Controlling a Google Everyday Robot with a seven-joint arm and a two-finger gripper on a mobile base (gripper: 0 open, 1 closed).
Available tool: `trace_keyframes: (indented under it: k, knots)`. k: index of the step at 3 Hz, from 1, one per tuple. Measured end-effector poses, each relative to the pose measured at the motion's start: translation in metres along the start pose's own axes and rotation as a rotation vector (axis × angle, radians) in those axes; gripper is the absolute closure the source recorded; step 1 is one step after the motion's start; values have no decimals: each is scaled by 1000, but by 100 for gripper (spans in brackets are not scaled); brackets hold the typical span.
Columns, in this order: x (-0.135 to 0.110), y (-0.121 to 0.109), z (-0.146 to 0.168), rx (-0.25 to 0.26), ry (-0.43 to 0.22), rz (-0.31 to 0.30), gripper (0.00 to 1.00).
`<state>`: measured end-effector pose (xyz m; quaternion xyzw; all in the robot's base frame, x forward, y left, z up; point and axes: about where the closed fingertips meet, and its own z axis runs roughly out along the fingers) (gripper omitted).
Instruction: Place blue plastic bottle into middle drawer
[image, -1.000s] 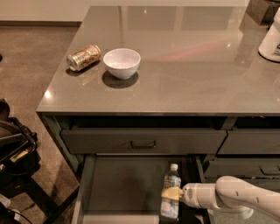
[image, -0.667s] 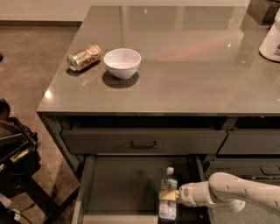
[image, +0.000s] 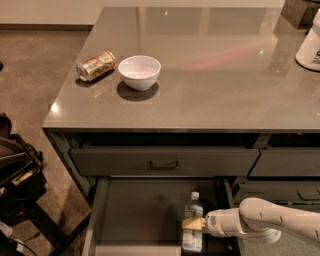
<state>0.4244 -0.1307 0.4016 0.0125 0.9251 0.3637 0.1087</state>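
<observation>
Middle drawer (image: 140, 210) front cut off by frame; gripper (image: 192, 223) at its right side, opening around blue plastic bottle (image: 193, 206)

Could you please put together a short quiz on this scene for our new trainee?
1. True or false: the drink can lies on its side beside the white bowl on the counter.
2. What does the gripper, down at the right of the open middle drawer, let go of? A the bowl; B the blue plastic bottle; C the can.
3. Is the handled drawer above it open or shut?
Key: 1 true; 2 B; 3 shut.
</observation>
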Motion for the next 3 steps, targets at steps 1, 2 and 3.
trace_keyframes:
  k: [1, 2, 3]
  knots:
    - [0, 0, 0, 0, 0, 0, 12]
    - [0, 0, 0, 0, 0, 0, 0]
    - [0, 0, 0, 0, 0, 0, 0]
